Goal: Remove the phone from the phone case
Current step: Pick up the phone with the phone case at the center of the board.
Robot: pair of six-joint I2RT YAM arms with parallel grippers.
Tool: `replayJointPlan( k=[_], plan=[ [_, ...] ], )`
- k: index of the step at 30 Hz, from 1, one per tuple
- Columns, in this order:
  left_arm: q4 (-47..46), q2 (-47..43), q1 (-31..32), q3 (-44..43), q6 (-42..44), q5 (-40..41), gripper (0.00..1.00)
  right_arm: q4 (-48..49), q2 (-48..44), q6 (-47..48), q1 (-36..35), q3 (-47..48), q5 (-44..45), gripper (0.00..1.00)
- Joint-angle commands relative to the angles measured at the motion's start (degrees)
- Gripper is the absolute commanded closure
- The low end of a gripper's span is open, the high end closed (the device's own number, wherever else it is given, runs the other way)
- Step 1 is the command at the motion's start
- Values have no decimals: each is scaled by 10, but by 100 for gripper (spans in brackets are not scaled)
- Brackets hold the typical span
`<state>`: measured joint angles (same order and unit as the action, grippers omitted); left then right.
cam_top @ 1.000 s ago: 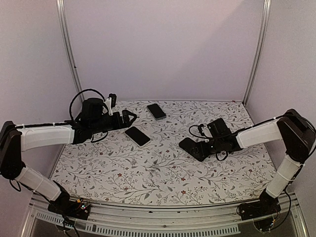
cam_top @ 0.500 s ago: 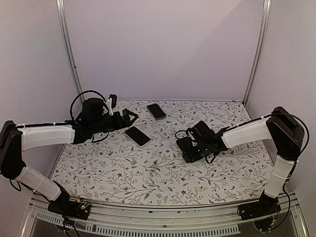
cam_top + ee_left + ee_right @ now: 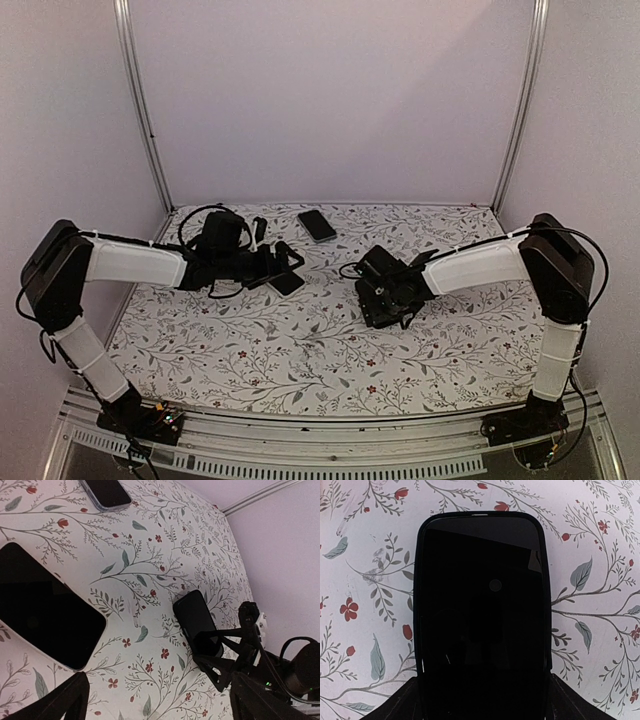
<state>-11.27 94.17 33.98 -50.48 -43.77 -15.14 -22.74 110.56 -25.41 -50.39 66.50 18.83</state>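
Left hand (image 3: 287, 263) beside dark phone (image 3: 290, 284) (second phone (image 3: 317, 225) farther back), right hand (image 3: 372, 305) low over floral table (image 3: 300, 350)

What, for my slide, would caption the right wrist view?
Right end effector straddles a dark-screened phone lying flat on the floral table.

Black phone case (image 3: 480, 514) on white floral table (image 3: 330, 350).

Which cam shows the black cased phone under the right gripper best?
Right wrist: the black rectangular phone in its dark case fills the frame, screen up, rim visible. Top external: mostly hidden beneath the right gripper. Left wrist shows it small and oblique, one end under that gripper.
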Motion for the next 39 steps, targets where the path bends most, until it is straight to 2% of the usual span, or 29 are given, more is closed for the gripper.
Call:
replayJointPlan(
  k=[1, 4, 9, 18, 22, 27, 31, 39],
  plan=[
    [-2, 34, 23, -39, -47, -35, 1, -5, 63, -28, -20, 1, -67, 22],
    [-9, 54, 37, -52, -53, -48, 1, 31, 42, -21, -20, -6, -115, 26],
    [-43, 87, 49, -54, -84, -74, 1, 37, 36, -11, -22, 22, -155, 35],
    [-93, 149, 69, -53, -126, -103, 1, 102, -35, -12, -31, -5, -182, 36],
    [-106, 164, 69, -49, -145, -99, 1, 121, -45, -20, -35, -11, -212, 36],
    [-121, 176, 69, -41, -177, -88, 3, 129, -54, -25, -50, -12, -204, 36],
    [-146, 184, 69, -32, -211, -88, 10, 141, -60, -34, -53, -22, -197, 37],
    [-166, 191, 70, -19, -241, -97, 33, 166, -70, -44, -54, -38, -191, 37]
  ],
)
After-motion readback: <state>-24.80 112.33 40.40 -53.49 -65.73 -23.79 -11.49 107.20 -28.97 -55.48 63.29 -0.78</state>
